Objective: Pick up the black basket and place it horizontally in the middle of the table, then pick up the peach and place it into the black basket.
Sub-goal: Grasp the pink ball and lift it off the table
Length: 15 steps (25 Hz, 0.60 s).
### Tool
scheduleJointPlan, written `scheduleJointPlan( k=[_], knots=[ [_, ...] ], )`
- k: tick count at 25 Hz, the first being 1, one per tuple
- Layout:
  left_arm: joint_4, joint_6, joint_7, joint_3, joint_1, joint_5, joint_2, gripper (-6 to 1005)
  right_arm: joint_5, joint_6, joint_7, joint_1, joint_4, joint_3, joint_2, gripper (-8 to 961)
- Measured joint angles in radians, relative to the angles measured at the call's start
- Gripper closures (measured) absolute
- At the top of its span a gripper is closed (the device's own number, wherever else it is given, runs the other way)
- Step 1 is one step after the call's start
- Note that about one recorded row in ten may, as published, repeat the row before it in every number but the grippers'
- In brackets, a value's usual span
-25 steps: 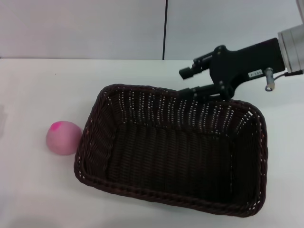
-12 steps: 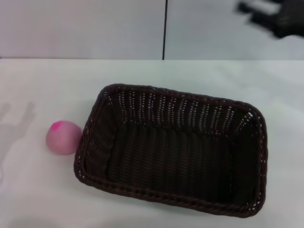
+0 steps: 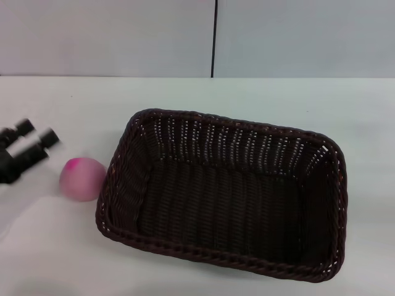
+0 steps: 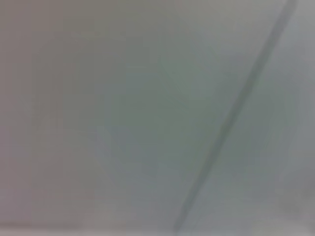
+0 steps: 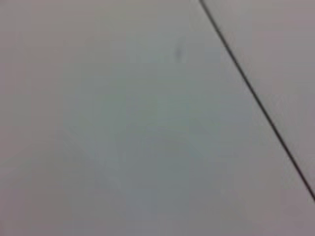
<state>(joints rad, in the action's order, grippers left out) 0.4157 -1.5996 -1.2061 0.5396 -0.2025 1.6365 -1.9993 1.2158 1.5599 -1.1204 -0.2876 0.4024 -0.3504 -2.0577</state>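
Your left tool (image 3: 32,142) is hovering at the desk's (image 3: 62,259) left edge, fingers apart and empty. The peach (image 3: 82,179) is sitting just to its right, touching the basket's (image 3: 222,194) left wall. The right arm is showing nowhere, so you're reaching with the left.

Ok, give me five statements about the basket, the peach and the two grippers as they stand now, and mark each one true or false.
1. The peach lies inside the black basket. False: it sits on the table, just outside the basket's left end.
2. The black basket holds nothing. True.
3. The left gripper is in the head view, left of the peach. True.
4. The right gripper grips the basket's far rim. False: it is in no view.
5. The left gripper is shut on the peach. False: its fingers are apart and short of it.
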Motion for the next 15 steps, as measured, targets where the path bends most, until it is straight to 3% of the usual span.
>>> scheduleJointPlan(
  k=[5,15],
  knots=[
    [0.021,0.026,-0.009,-0.006,-0.021,0.128,0.005,172,-0.001,0.054,0.000,0.010,-0.009,0.018,-0.002,435],
    [0.014,0.090,-0.013,0.007,-0.012,0.166,-0.001,173,-0.004,0.069,-0.025,-0.005,-0.066,0.140,-0.006,436]
  ],
)
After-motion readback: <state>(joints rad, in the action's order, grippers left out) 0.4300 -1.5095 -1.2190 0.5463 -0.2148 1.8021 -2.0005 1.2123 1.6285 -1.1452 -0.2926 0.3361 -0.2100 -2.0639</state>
